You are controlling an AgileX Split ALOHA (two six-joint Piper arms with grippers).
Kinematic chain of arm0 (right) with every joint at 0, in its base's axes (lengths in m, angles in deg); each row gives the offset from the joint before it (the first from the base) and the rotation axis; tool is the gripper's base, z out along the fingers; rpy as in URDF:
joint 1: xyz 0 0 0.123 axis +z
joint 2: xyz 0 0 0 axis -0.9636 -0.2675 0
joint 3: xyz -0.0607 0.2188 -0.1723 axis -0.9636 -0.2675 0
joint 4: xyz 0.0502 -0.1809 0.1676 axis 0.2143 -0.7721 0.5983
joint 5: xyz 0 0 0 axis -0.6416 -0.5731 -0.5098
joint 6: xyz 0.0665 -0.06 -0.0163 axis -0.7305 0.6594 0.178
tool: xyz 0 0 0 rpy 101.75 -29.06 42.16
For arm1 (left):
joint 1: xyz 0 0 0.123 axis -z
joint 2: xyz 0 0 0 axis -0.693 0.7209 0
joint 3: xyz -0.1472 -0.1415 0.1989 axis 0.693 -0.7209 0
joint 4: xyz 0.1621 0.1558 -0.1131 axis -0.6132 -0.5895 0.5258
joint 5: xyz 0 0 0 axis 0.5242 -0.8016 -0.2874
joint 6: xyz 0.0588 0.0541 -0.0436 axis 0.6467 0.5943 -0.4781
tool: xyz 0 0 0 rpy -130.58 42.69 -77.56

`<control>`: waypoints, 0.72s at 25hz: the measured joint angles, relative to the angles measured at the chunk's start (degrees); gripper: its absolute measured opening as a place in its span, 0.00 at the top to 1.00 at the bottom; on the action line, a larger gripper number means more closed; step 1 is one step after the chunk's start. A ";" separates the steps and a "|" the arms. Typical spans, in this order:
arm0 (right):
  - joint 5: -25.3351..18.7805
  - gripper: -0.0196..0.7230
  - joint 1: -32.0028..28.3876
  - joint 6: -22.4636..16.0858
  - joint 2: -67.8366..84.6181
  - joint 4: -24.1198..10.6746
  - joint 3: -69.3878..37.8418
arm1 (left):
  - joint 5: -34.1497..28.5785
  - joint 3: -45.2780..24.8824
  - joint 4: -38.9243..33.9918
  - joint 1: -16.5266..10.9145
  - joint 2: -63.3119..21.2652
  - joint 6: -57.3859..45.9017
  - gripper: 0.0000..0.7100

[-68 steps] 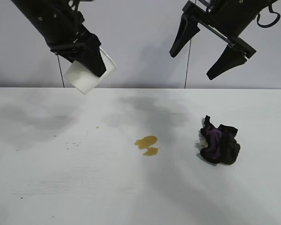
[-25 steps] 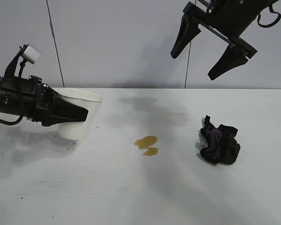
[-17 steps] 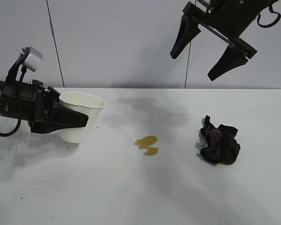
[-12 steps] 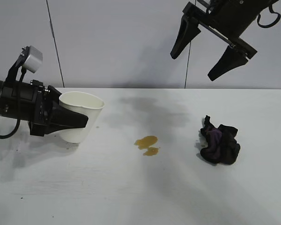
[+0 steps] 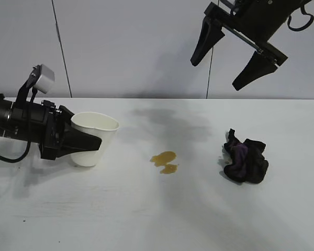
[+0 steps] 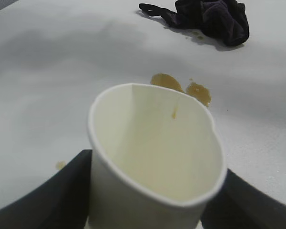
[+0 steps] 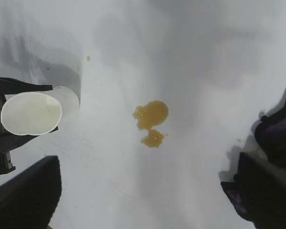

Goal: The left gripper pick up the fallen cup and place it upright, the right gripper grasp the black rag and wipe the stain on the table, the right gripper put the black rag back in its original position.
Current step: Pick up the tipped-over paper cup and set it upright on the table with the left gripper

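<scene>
Setting down: over the last 2.7 s your left pincer (image 5: pixel 86 143) brought the cup (image 5: pixel 93 138) from mid-air to the tabletop (image 5: pixel 157 209), and it sits a bit right of where it was 0.5 s ago. Cup mouth faces up, long axis near vertical, slightly tilted; base looks to be on the surface. Fingers clamp both cup sides, so step 1 only needs release. Stain (image 5: pixel 164 161) is centre, untouched. Black rag (image 5: pixel 245 160) lies right of it. Right pincer (image 5: pixel 235 56) hangs above, spread and empty.
</scene>
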 joint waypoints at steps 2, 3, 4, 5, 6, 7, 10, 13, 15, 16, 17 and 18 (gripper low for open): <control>0.00 0.04 0.00 0.00 0.00 0.00 0.00 | -0.23 0.24 0.00 0.00 0.00 0.00 0.40; 0.00 0.04 0.00 0.00 0.00 0.00 0.00 | -0.34 0.35 0.00 0.00 0.00 0.00 0.40; 0.00 0.04 0.00 0.00 0.00 0.00 0.00 | -0.29 0.36 0.00 0.00 0.00 0.00 0.40; 0.00 0.04 0.00 0.00 0.00 0.00 0.00 | -0.18 0.41 0.00 0.00 0.00 0.00 0.40; 0.00 0.04 0.00 0.00 0.00 0.00 0.00 | 0.11 0.41 0.00 0.00 0.00 0.00 0.40; 0.00 0.04 0.00 0.00 0.00 0.00 0.00 | 0.75 0.41 0.00 0.00 0.00 0.00 0.40; 0.00 0.04 0.00 0.00 0.00 0.00 0.00 | 1.20 0.41 0.00 0.00 0.00 0.00 0.37; 0.00 0.04 0.00 0.00 0.00 0.00 0.00 | 1.22 0.41 0.00 0.00 0.00 0.00 0.27; 0.00 0.04 0.00 0.00 0.00 0.00 0.00 | 1.22 0.41 0.00 0.00 0.00 0.00 0.21; 0.00 0.04 0.00 0.00 0.00 0.00 0.00 | 1.22 0.41 0.00 0.00 0.00 0.00 0.19; 0.00 0.04 0.00 0.00 0.00 0.00 0.00 | 1.22 0.41 0.00 0.00 0.00 -0.05 0.17; 0.00 0.04 0.00 0.00 0.00 0.00 0.00 | 1.22 0.41 0.00 0.00 0.00 -0.05 0.17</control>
